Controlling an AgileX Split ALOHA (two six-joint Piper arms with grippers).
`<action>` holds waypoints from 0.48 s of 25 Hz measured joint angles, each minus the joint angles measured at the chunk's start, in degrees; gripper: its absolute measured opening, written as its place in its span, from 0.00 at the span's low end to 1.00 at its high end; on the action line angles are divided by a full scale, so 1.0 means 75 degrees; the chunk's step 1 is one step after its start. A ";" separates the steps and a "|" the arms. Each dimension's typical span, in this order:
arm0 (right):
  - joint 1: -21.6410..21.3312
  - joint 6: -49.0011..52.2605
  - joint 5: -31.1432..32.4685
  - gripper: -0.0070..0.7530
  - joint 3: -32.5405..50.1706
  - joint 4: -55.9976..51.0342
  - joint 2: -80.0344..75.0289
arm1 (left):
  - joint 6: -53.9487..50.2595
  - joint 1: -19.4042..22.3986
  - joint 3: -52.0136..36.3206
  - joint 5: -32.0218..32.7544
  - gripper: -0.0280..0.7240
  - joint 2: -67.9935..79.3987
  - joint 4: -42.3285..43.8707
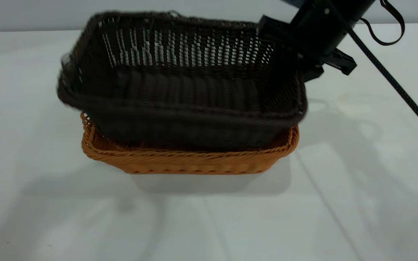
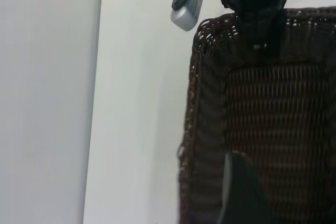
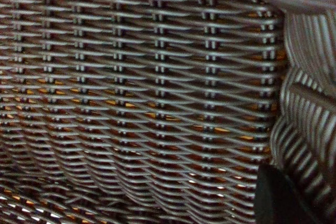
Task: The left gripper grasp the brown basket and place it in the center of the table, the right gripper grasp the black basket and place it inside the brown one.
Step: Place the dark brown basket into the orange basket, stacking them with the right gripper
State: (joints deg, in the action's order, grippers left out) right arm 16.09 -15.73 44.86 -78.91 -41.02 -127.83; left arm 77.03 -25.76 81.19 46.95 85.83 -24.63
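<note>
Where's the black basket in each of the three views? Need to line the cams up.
Exterior view: black basket at upper centre, tilted, sitting partly in the brown basket, with the right gripper at its far right corner.
Left wrist view: fills the right half.
Right wrist view: its weave fills the frame; orange shows through the gaps.
Shared landmark: the black basket's braided rim.

Matte black right arm (image 1: 325,25) with round silver screw heads, thin black braided cable (image 1: 394,81), black strap loop (image 1: 390,25), angular black bracket, right hand (image 2: 257,22) black, small pale grey block beside it
</note>
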 joint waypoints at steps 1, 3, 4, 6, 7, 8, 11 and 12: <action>0.0000 0.0000 0.0000 0.12 -0.0009 0.0167 -0.0045 | 0.0000 0.0000 0.0000 0.0006 0.54 0.0000 0.0000; 0.0000 0.0027 -0.0009 0.12 -0.0009 0.0296 -0.0135 | 0.0000 0.0000 0.0000 0.0006 0.54 0.0000 0.0000; 0.0000 0.0037 -0.0026 0.12 -0.0009 0.0296 -0.0143 | 0.0000 0.0000 0.0000 0.0013 0.54 0.0000 0.0000; 0.0000 0.0063 -0.0080 0.13 -0.0009 0.0305 -0.0144 | 0.0000 0.0000 0.0000 0.0015 0.54 0.0000 0.0000; 0.0000 0.0069 -0.0096 0.15 -0.0009 0.0305 -0.0144 | 0.0000 0.0000 0.0000 0.0022 0.54 0.0000 0.0000; 0.0000 0.0069 -0.0096 0.16 -0.0009 0.0305 -0.0144 | 0.0000 0.0000 0.0000 0.0022 0.54 0.0000 0.0000; 0.0000 0.0069 -0.0049 0.29 -0.0016 0.0289 -0.0150 | 0.0000 0.0000 0.0000 0.0022 0.54 0.0000 0.0000; 0.0000 0.0069 0.0005 0.35 -0.0014 0.0261 -0.0150 | 0.0000 0.0000 0.0000 0.0022 0.54 0.0000 0.0000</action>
State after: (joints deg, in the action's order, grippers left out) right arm 16.09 -15.21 44.90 -79.02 -39.07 -128.96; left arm 77.03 -25.76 81.19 47.11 85.83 -24.63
